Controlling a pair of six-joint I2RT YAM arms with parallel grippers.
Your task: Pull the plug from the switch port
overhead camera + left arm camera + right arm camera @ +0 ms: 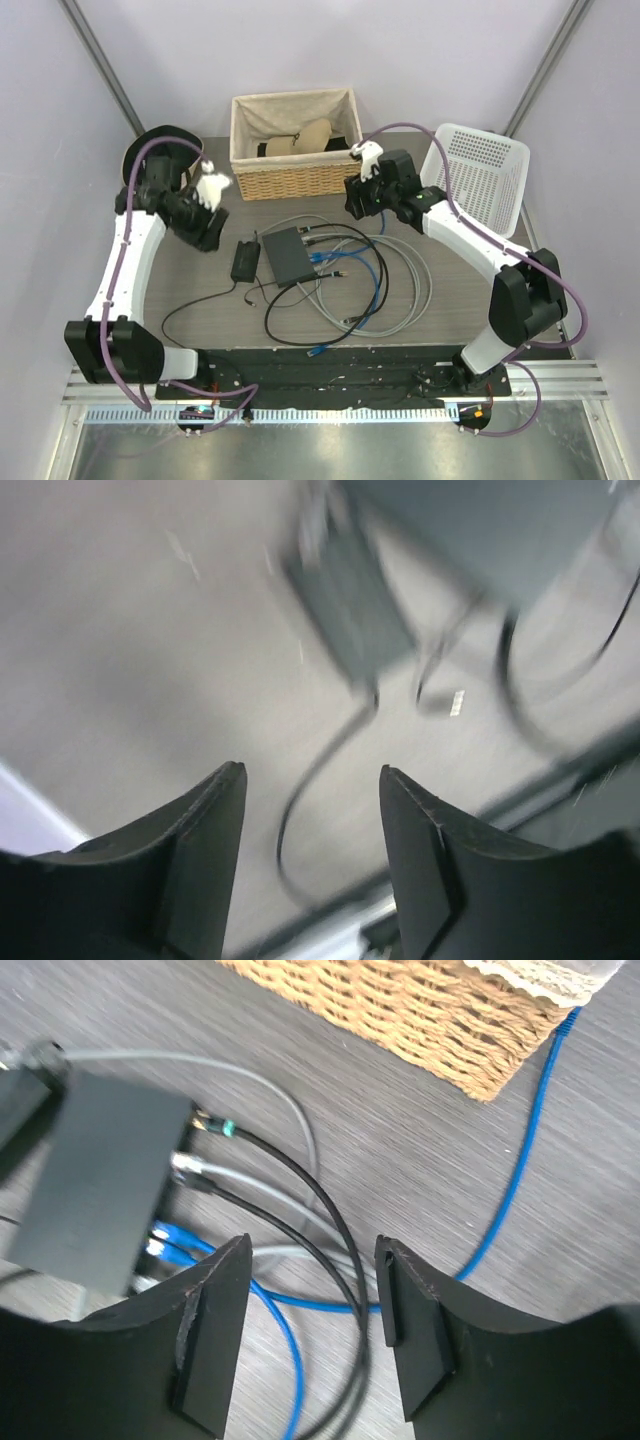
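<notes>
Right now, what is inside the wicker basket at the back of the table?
The wicker basket holds a tan object and something black beside it. Its front wall covers their lower parts, so I cannot name them.

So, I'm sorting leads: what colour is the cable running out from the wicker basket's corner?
Blue; the cable shows best in the right wrist view.

Pale lavender-grey walls (400,50) close in the back and sides, with slanted grey metal struts (100,70) at the rear corners. The dark grey wood-grain surface (450,300) is evenly, softly lit. A shiny brushed metal sheet (350,450) runs below its near edge.
</notes>
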